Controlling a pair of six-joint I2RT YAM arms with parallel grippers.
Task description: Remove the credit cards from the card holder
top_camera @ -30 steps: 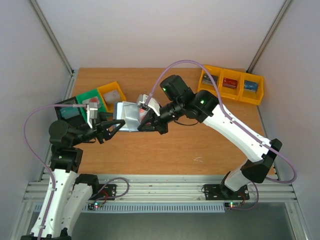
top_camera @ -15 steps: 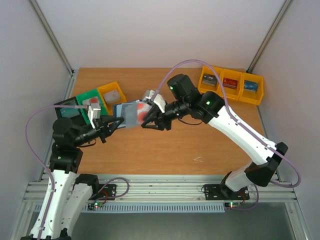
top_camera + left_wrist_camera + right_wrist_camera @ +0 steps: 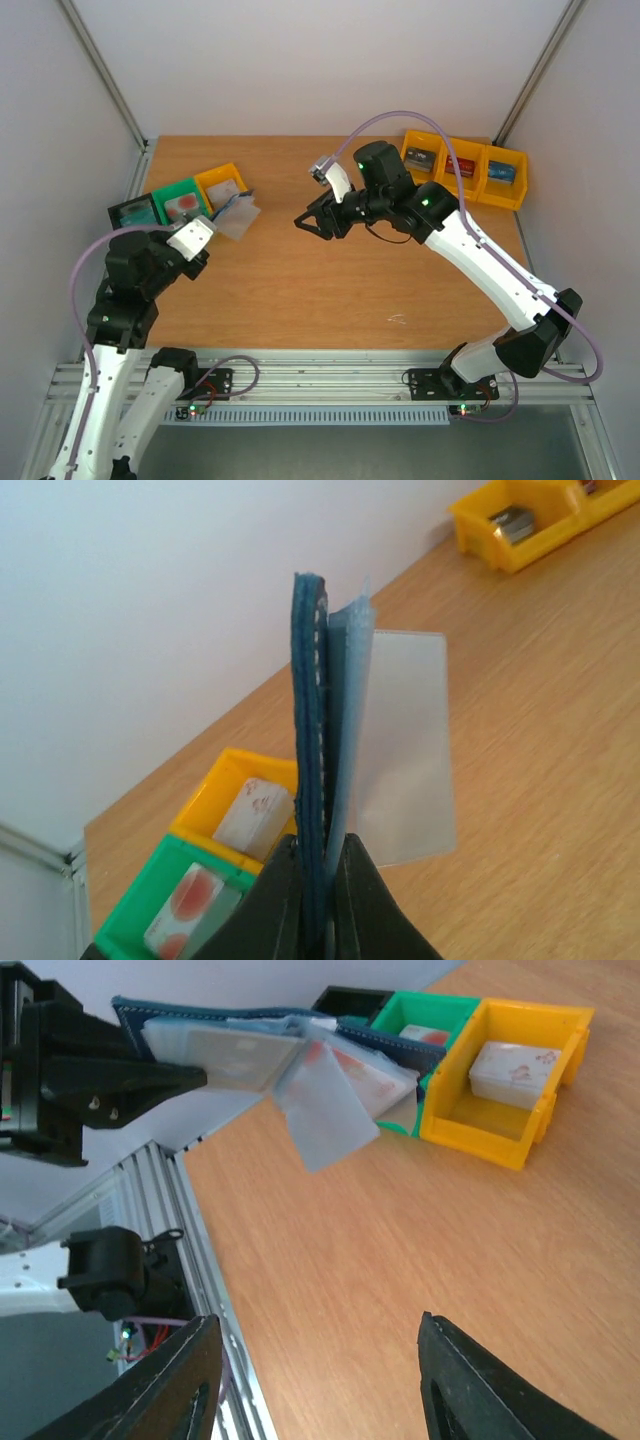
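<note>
Firmly clamped on the lower edge of the card holder [image 3: 308, 730], the left gripper [image 3: 318, 885] holds the soft navy wallet upright over the left of the table [image 3: 330, 290], its pale lining fanned toward the right gripper [image 3: 310, 1380], which hangs well apart, jaws spread and empty. An empty translucent sleeve juts from the lining and a red-marked card [image 3: 348, 1065] shows in a pocket; the card looks light, stiff and slick, best pinched flat on an exposed edge and drawn along the pocket, since the floppy holder may bend. Just left, a yellow bin [image 3: 212, 174] holds a pale block [image 3: 252, 815], a green bin [image 3: 165, 188] a red-spotted item [image 3: 185, 915], a black bin [image 3: 112, 215] something unclear; three yellow bins [image 3: 500, 197] at far right each hold a small object.
</note>
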